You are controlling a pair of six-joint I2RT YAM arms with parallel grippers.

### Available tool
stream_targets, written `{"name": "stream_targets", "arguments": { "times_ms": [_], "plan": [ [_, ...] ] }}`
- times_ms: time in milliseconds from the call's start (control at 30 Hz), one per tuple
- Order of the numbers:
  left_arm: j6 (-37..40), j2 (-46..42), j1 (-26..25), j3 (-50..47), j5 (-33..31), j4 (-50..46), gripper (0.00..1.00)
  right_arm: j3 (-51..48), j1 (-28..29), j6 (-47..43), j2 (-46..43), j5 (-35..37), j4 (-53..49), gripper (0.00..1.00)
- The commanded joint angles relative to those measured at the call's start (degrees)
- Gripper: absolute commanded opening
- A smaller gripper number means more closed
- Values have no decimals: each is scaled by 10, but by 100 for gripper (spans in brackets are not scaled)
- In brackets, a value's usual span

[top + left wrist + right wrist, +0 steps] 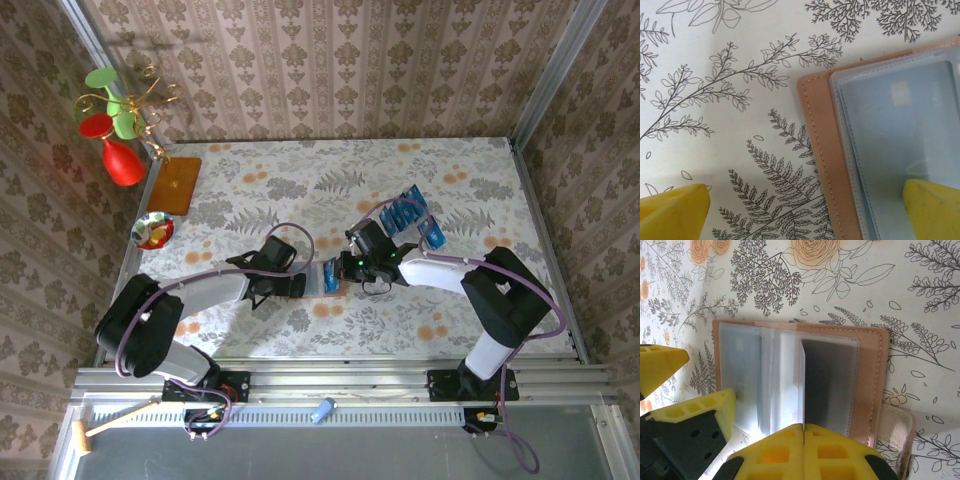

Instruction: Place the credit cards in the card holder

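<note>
One thin blue credit card (900,130) seems sleeved in the open brown leather-like card holder (871,380). The other credit cards (408,213) are in a row. The right claw (804,435) pinches a blue card (801,390), and the left claw (802,212) is spread.

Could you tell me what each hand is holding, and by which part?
The right hand pinches a blue card by its edge, holding it upright over the open holder. The left hand is open, gripping nothing; one finger rests on the holder.

left pincer (297,284), right pincer (347,268) crowd card holder (331,278), far table (300,185) open
</note>
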Motion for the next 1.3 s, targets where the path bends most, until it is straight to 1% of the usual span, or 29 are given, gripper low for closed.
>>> {"name": "stream_targets", "arguments": {
  "times_ms": [0,200,400,600,867,1267],
  "plan": [
    [-2,-13,5,-12,-13,-22,100,-3,0,3,0,14,-3,0],
    [-2,-21,5,-11,-6,-23,100,9,-1,-4,-13,-3,-4,0],
    [5,-40,6,11,-5,-37,100,18,-1,-4,-25,-25,6,0],
    [16,-22,14,30,2,-38,100,18,-1,2,-18,-39,31,0],
    [20,1,16,19,-1,-30,100,4,-1,5,-3,-50,83,0],
    [7,-10,17,1,-26,-38,100,-13,-4,27,26,-65,152,0]
  ]
}}
